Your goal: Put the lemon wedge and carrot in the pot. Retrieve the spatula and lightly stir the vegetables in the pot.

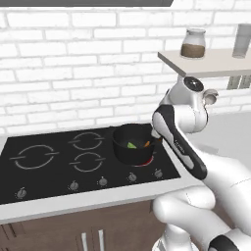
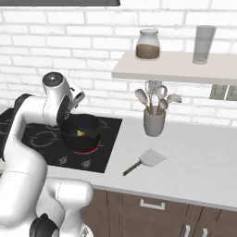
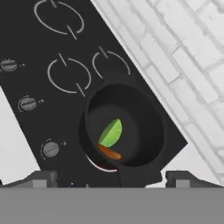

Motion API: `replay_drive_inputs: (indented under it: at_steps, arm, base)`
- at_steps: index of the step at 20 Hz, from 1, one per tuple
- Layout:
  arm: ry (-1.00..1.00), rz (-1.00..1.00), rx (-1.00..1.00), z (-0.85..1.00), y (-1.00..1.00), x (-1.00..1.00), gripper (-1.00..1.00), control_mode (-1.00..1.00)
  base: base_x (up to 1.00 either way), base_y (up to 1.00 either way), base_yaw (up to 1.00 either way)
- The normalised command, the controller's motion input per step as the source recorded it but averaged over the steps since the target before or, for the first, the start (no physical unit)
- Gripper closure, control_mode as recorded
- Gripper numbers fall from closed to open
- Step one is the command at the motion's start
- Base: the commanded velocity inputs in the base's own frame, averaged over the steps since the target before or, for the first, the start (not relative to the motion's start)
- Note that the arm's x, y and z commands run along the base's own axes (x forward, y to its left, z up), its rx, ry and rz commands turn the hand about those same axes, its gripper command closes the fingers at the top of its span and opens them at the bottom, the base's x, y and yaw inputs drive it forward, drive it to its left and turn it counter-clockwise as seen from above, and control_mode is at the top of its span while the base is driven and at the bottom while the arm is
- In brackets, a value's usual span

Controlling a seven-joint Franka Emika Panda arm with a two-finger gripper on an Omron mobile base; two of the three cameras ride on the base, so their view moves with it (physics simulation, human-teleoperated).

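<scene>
The black pot sits on the front right ring of the hob. On its floor lie the yellow-green lemon wedge and the orange carrot, side by side and touching. My gripper hangs open well above the pot, toward its right side, with nothing between its fingertips. The grey spatula lies flat on the counter to the right of the hob, with its blade toward the wall.
A grey utensil cup with spoons stands behind the spatula. Over the counter a shelf carries a jar and a glass. The hob has knobs along its front edge. A brick wall rises behind.
</scene>
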Motion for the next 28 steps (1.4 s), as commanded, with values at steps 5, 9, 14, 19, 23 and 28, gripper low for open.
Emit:
replay_drive_inputs:
  at_steps: [5,9,14,19,23,28]
  arm:
    - [0.09,-0.13,0.0,-0.05,-0.36,-0.8,-1.0,-1.0]
    - [0.01,-0.24,0.0,-0.13,-0.4,-0.84,-1.0,-1.0]
    - [0.01,-0.34,0.0,-0.14,-0.5,-0.54,-1.0,-1.0]
    - [0.04,-0.32,0.05,-0.1,-0.83,-0.03,-1.0,-1.0]
    - [0.13,-0.31,0.22,-0.21,-0.93,0.0,-1.0,-1.0]
    - [0.13,-0.31,0.15,-0.75,-0.66,0.0,-1.0,-1.0]
  base:
    - [0.0,0.0,0.0]
    - [0.0,0.0,0.0]
    - [0.0,0.0,0.0]
    - [0.0,0.0,0.0]
    - [0.0,0.0,0.0]
    - [0.0,0.0,0.0]
